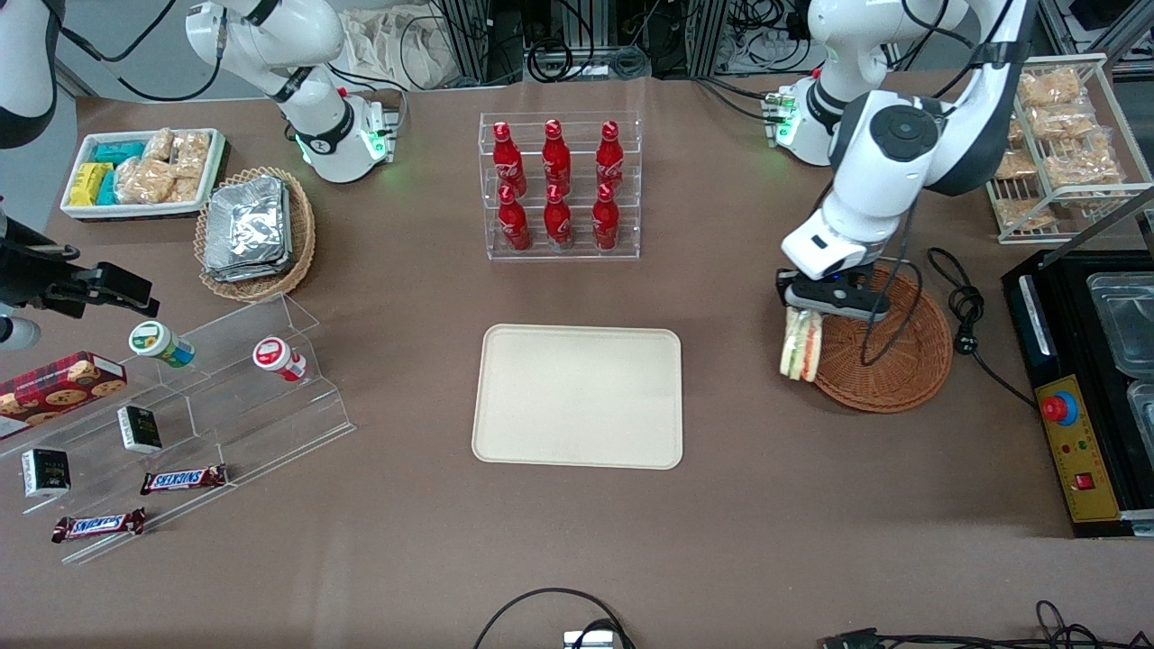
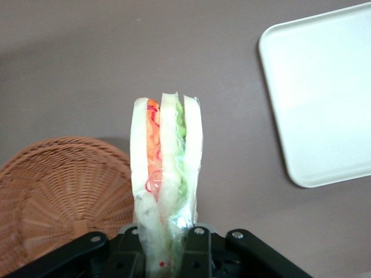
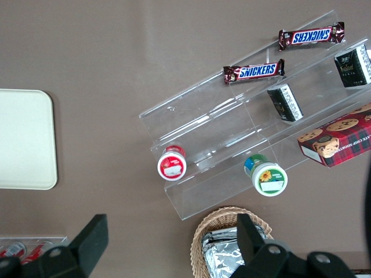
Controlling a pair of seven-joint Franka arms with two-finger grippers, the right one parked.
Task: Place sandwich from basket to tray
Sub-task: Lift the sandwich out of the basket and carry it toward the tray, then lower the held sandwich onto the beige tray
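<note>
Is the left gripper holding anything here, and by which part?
Yes: the gripper pinches the wrapped sandwich by one end, so it hangs over the basket rim.

Left arm, white Franka with dark grey joint covers: reaches from its base at the far edge of the table toward the front camera, elbow raised, forearm angled downward, wrist pointing down.

Left arm's black two-finger gripper [image 1: 801, 315]: hangs above the table, at the rim of the round reddish-brown woven wicker basket [image 1: 888, 361]. Fingers closed on the top of the small triangular wrapped sandwich [image 1: 801, 344], which hangs upright below them, clear of the basket. In the wrist view the black fingers [image 2: 194, 246] clamp the wrapped end of the wedge.
</note>
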